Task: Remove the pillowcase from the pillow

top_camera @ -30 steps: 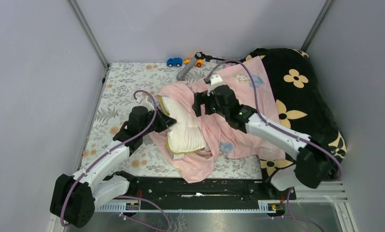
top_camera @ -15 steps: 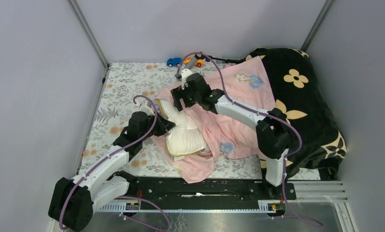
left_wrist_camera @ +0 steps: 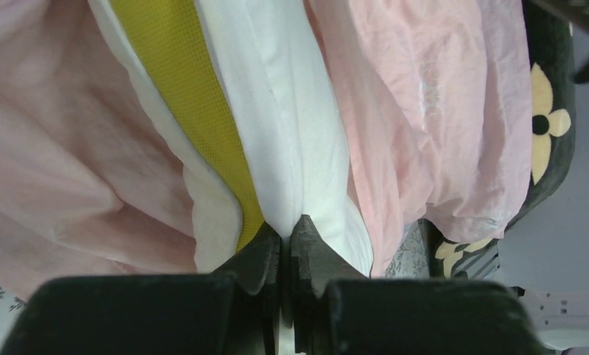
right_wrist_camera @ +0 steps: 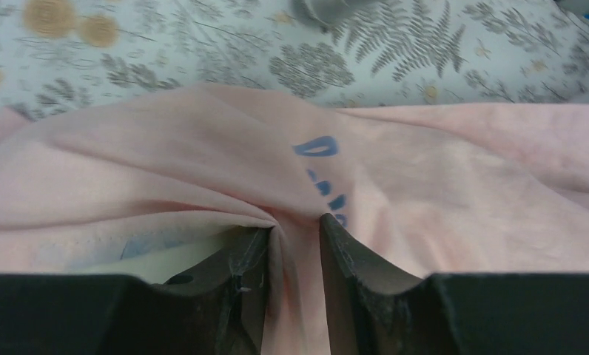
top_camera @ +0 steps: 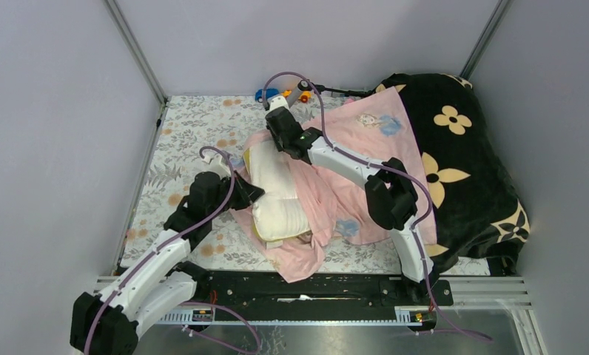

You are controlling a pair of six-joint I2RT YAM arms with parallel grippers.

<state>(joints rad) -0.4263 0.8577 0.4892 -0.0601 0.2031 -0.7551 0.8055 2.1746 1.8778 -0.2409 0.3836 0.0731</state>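
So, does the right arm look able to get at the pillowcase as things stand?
Probably yes: the right claw is down on the pillowcase at the far end of the pillow, a bunched fold between its fingers, nothing over it. The left claw pinches the pillow's edge.

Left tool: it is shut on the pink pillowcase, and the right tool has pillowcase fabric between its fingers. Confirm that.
Wrong: the left wrist view shows the left tool shut on the white pillow beside its yellow trim, not the pillowcase. The right tool does have pillowcase fabric between its fingers.
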